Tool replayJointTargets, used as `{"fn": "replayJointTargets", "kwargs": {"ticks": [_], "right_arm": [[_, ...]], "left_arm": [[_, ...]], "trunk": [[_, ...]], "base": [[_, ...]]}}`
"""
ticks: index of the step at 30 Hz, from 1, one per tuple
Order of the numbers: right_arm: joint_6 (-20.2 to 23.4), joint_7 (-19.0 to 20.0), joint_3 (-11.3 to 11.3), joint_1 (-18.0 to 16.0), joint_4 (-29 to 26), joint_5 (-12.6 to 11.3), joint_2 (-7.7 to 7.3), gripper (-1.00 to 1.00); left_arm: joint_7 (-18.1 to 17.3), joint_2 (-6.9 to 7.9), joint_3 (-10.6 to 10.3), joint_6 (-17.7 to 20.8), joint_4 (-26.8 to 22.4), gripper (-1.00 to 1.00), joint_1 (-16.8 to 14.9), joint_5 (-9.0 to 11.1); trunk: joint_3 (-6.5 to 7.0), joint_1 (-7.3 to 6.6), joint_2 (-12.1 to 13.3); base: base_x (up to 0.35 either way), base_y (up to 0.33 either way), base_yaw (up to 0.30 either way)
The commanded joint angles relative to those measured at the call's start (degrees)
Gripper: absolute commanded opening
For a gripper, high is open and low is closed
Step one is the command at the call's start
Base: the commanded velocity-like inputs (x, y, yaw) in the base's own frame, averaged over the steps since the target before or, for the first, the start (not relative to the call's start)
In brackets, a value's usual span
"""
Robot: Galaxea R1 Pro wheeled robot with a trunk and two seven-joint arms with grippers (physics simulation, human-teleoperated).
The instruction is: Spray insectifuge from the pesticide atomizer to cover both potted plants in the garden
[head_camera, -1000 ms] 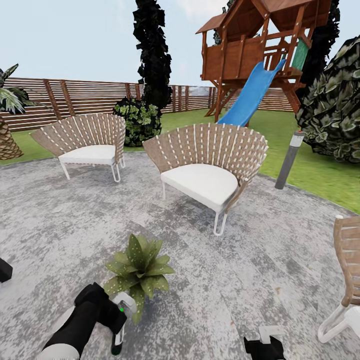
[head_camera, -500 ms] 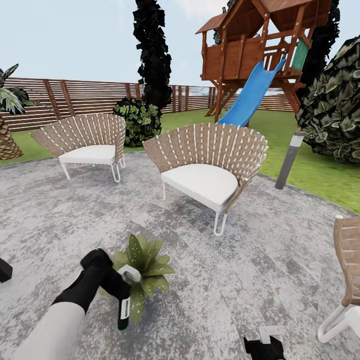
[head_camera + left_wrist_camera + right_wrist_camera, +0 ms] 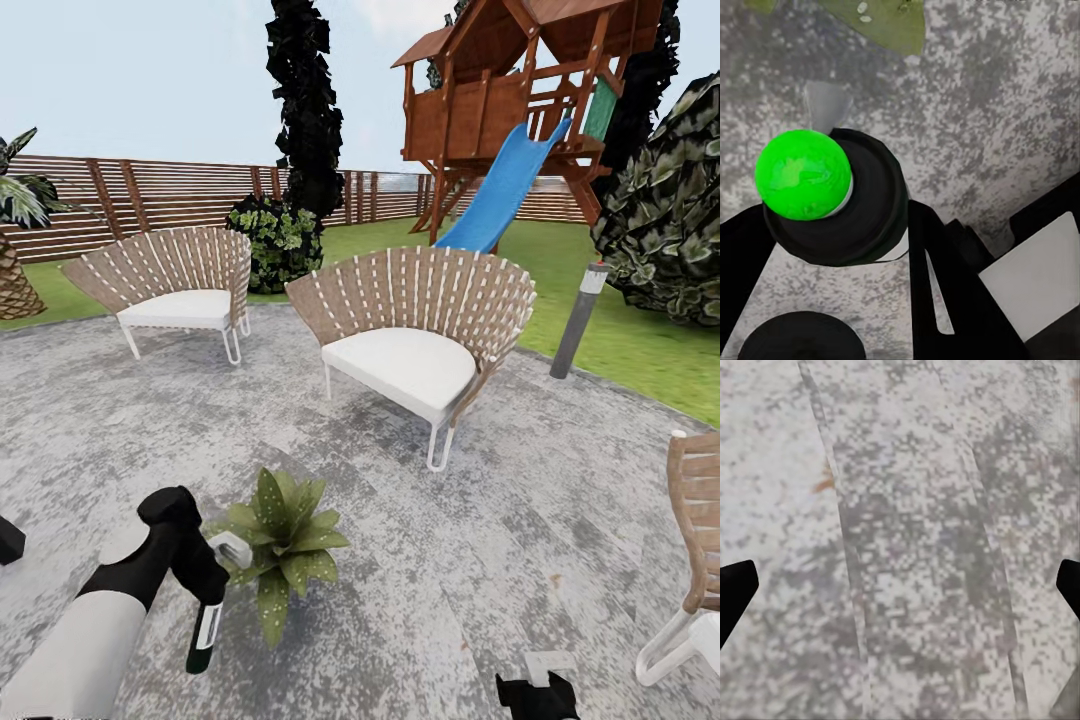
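Hanging from the left gripper's (image 3: 212, 590) clamp, the slim dark-green pesticide atomizer (image 3: 206, 632) shows its white label.

Grey mottled stone patio (image 3: 520, 520), green lawn (image 3: 620, 340) around it. Slatted brown wooden fence (image 3: 150, 195) along the back. Two wicker chairs (image 3: 415, 320) with white cushions mid-patio, a third at the right edge. Wooden playhouse (image 3: 520, 90) with blue slide (image 3: 500, 190) behind. Grey bollard lamp (image 3: 580, 318) on the grass. Pale daylight sky.
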Motion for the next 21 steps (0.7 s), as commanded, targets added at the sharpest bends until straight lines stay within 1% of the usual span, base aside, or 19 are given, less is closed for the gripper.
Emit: {"fn": "replayJointTargets", "kwargs": {"ticks": [1,4,5,6,7,9,10,13,16,21], "right_arm": [[-0.22,-0.12,-0.4,-0.05,0.09,0.6,0.01,1.0],[-0.21,-0.12,-0.4,-0.05,0.09,0.6,0.0,1.0],[-0.2,-0.12,-0.4,-0.05,0.09,0.6,0.0,1.0],[-0.2,-0.12,-0.4,-0.05,0.09,0.6,0.0,1.0],[-0.2,-0.12,-0.4,-0.05,0.09,0.6,0.0,1.0],[-0.2,-0.12,-0.4,-0.05,0.12,0.6,0.0,1.0],[-0.2,-0.12,-0.4,-0.05,0.11,0.6,0.0,1.0],[-0.2,-0.12,-0.4,-0.05,0.13,0.6,0.0,1.0],[-0.2,-0.12,-0.4,-0.05,0.13,0.6,0.0,1.0],[-0.28,-0.14,-0.4,-0.05,0.09,0.53,0.0,1.0]], "left_arm": [[-0.54,-0.25,0.08,0.62,-0.03,-1.0,-0.48,-0.53],[-0.54,-0.55,-0.04,0.69,0.2,-1.0,-2.87,-0.57],[-0.54,-0.59,-0.71,0.72,0.78,-1.0,-3.79,-0.67],[-0.54,-0.62,-2.19,0.79,1.53,-1.0,-4.63,-0.91],[-0.54,-0.63,-4.24,0.91,2.12,-1.0,-5.63,-1.11],[-0.54,-0.64,-5.45,0.93,2.47,-1.0,-6.78,-1.23],[-0.54,-0.64,-5.87,0.92,2.69,-1.0,-8.13,-1.29],[-0.54,-0.65,-6.0,0.89,4.76,-1.0,-9.37,-1.28],[-0.54,-0.29,-6.17,0.79,5.69,-1.0,-9.06,-0.94],[-0.54,-0.33,-6.18,0.75,5.86,-1.0,-8.56,-0.79]], "trunk": [[-0.05,-0.01,-0.02],[-0.05,-0.01,-0.02],[-0.05,-0.01,-0.02],[-0.05,-0.01,-0.02],[-0.05,-0.01,-0.02],[-0.05,-0.01,-0.02],[-0.05,-0.01,-0.02],[-0.05,-0.01,-0.02],[-0.05,-0.01,-0.02],[-0.05,-0.01,-0.02]], "base": [[0.0,0.0,0.0],[0.0,0.0,0.0],[0.0,0.0,0.0],[0.0,0.0,0.0],[0.0,0.0,0.0],[0.0,0.0,0.0],[0.0,0.0,0.0],[0.0,0.0,0.0],[0.0,0.0,0.0],[0.014,-0.049,0.0]]}}
